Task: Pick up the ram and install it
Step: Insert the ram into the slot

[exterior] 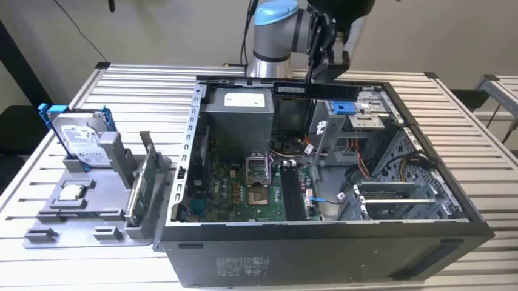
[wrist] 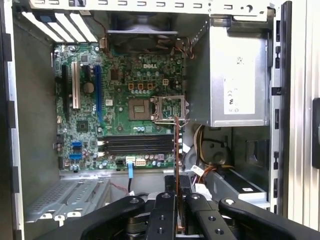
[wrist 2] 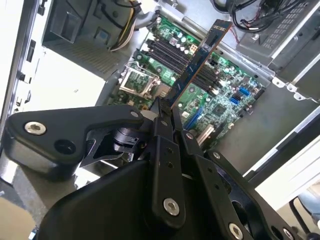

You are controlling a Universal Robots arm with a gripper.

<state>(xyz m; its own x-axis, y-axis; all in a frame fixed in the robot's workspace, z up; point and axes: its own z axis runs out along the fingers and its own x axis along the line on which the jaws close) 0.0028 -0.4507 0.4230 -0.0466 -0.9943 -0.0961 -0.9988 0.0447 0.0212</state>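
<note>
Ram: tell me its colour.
The ram is black with an orange-brown edge; the second wrist view shows it best.

In both wrist views the gripper [wrist 2: 162, 107] hid one end of your ram [wrist 2: 199, 60] (the exterior view's top edge cut your arm [exterior: 271, 27]).

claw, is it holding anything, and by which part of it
Yes: the claw is shut on the ram, gripping its upper long edge near mid-length, above the open computer case.
</note>
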